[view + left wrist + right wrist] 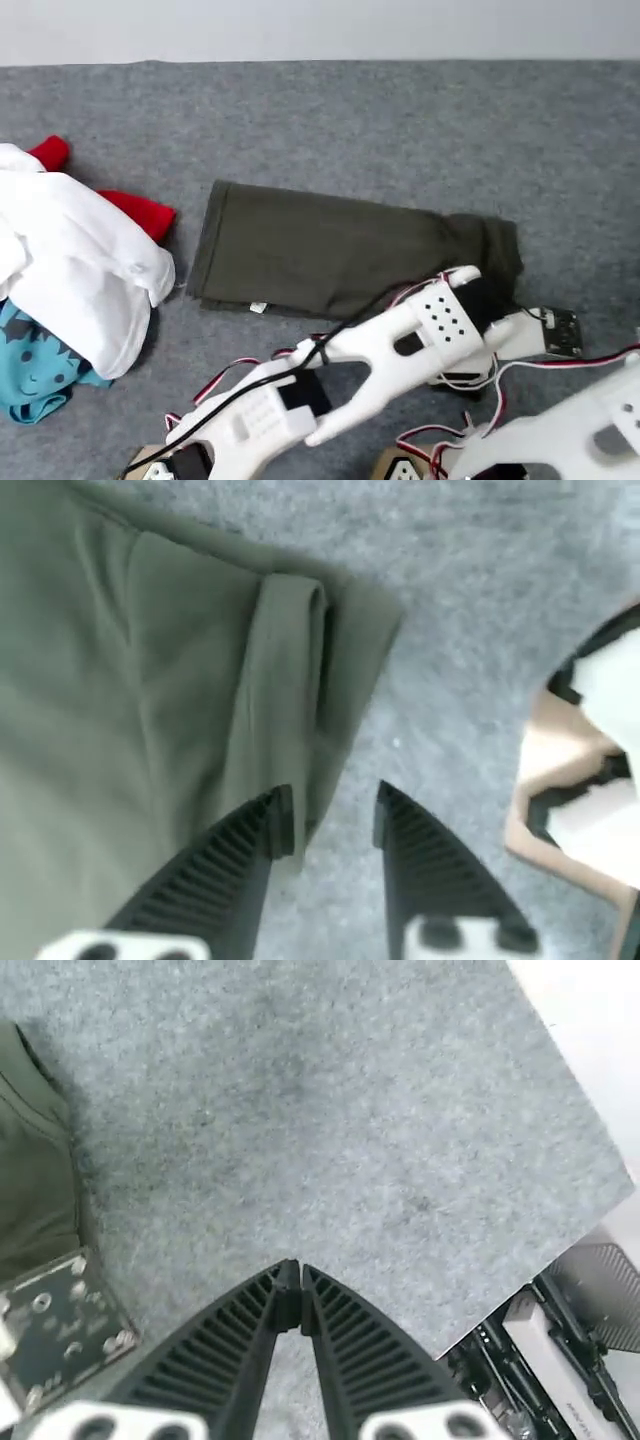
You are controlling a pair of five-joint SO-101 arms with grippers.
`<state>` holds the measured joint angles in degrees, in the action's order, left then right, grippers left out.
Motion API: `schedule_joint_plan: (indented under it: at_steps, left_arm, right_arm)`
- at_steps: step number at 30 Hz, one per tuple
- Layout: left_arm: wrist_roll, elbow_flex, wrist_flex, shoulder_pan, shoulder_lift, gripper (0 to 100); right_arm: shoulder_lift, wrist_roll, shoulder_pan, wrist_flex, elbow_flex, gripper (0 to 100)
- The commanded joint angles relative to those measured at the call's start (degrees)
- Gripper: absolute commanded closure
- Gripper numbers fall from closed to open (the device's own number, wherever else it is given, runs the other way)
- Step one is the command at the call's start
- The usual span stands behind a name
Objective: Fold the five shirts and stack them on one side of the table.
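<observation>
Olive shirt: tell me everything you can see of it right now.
The olive shirt is dark green soft cloth, folded into a long flat band on the grey table cover. A small white tag shows at its near edge. The open left gripper straddles one end's edge; contact is unclear.

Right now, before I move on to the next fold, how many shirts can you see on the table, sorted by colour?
green shirt: 1
white shirt: 1
red shirt: 1 (mostly under the white one)
teal shirt: 1 (partly under the white one)
Total: 4 shirts in sight
</observation>
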<state>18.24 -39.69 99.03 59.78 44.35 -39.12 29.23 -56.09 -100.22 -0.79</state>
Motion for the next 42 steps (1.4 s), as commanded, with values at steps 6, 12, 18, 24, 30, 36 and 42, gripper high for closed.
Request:
schedule_joint_plan:
  at_steps: [6, 12, 18, 24, 30, 36, 42]
  left_arm:
    - [-0.3, -9.7, 1.3, -0.1, 8.3, 84]
    - [-0.4, -14.1, 1.3, -0.1, 12.9, 90]
    - [-0.4, -17.9, 1.4, -0.1, 12.7, 99]
    - [-0.4, -18.7, 1.4, -0.2, 8.8, 99]
    - [-0.4, -18.6, 1.4, -0.7, 7.7, 99]
    - [-1.6, -18.6, 1.6, -0.4, 7.4, 88]
    - [-5.4, -18.2, 1.6, -0.4, 5.7, 84]
  right_arm:
    - [-3.7, 0.5, -0.5, -0.9, 3.0, 98.7]
    - [-3.4, 0.5, -0.4, 1.3, 3.0, 98.7]
    - [-3.4, 0.5, -0.4, 1.6, 3.0, 98.7]
    - [-3.4, 0.5, -0.4, 1.6, 3.0, 98.7]
    - [-3.4, 0.5, -0.4, 1.7, 3.0, 98.7]
    - [-3.3, 0.5, -0.4, 2.0, 3.1, 98.7]
    - [-3.3, 0.5, -0.4, 2.1, 3.1, 98.7]
